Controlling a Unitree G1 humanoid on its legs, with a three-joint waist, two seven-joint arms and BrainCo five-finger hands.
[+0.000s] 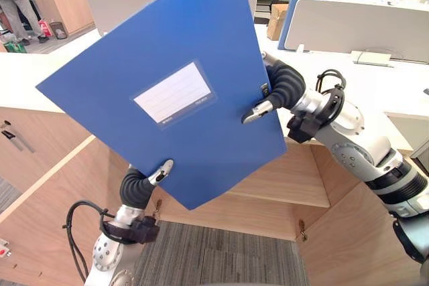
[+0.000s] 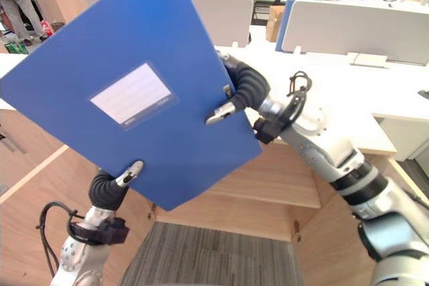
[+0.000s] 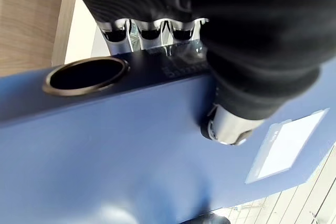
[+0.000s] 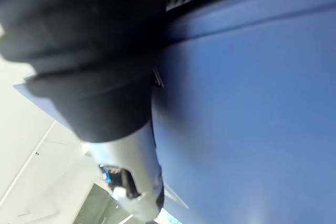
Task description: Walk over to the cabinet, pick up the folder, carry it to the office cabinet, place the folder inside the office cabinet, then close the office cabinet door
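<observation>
I hold a big blue folder [image 1: 167,92] tilted up in front of me, its white label [image 1: 173,93] facing me. My left hand [image 1: 144,182] grips its lower edge, thumb on the face and fingers behind; in the left wrist view the fingers [image 3: 149,27] curl over the spine by the round finger hole [image 3: 86,74]. At the folder's right edge is my right hand [image 1: 278,88], its thumb [image 1: 258,110] held open in front of the face, seen close in the right wrist view [image 4: 131,161]. Below the folder stands the open wooden cabinet [image 1: 281,185].
A white counter top [image 1: 375,92] runs over the cabinet. Behind it are grey desk partitions [image 1: 355,28], cardboard boxes [image 1: 276,19] and a person [image 1: 17,5] standing far left. Grey carpet [image 1: 221,256] lies at my feet, and the open cabinet door [image 1: 47,192] is on the left.
</observation>
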